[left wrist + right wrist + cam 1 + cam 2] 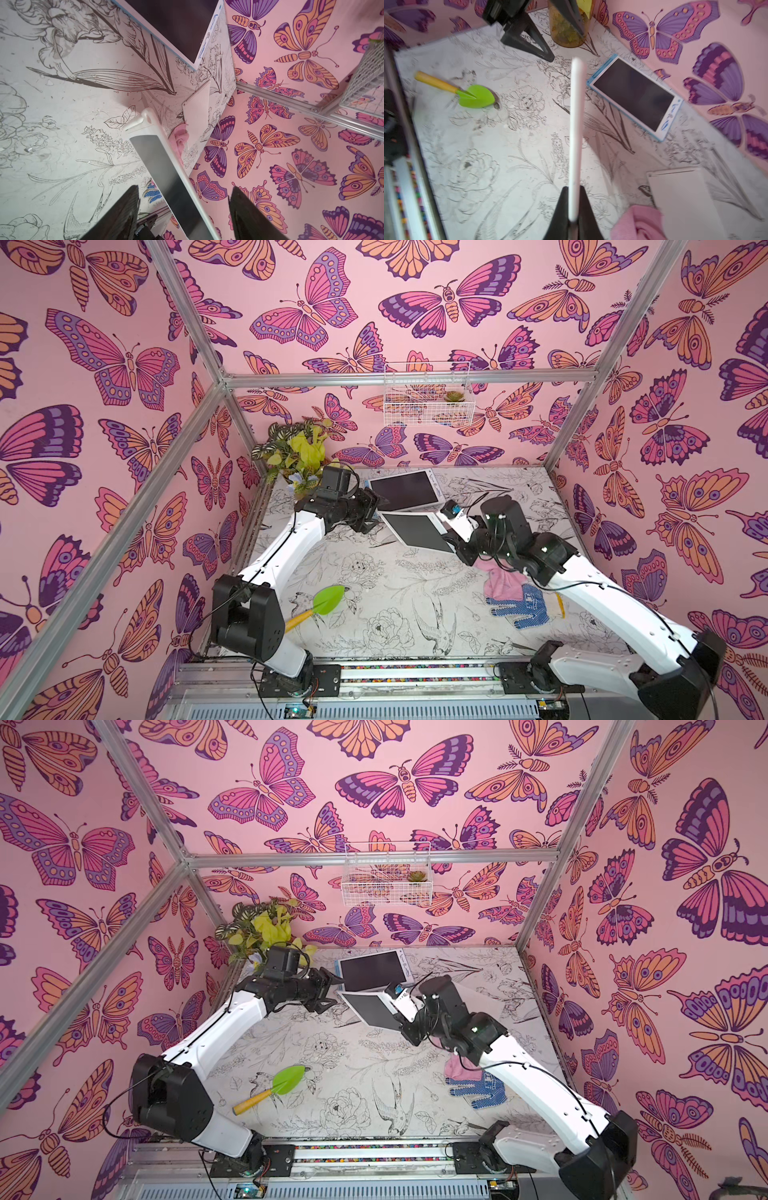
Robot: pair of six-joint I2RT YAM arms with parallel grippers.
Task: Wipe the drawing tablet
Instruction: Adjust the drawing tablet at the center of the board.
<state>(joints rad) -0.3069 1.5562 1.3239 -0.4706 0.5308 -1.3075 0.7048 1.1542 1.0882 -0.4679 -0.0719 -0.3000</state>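
Flower-printed table (pixel 332 585) lay below the white tablet (pixel 415 531), which was held tilted above its far middle, the right gripper (pixel 572 190) clamped on its right rim. The left gripper (pixel 185 207) had its fingers apart, straddling the left rim. That thin pinch might let it twist or slip. The pink cloth (pixel 505 578) lay loose under the right arm. A blue-rimmed tablet (pixel 405 491) crowded the far side; the near side lay mostly open.

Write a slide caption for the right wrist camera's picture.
Right gripper clamps a white drawing tablet edge-on; pink cloth and blue-framed tablet lie nearby.
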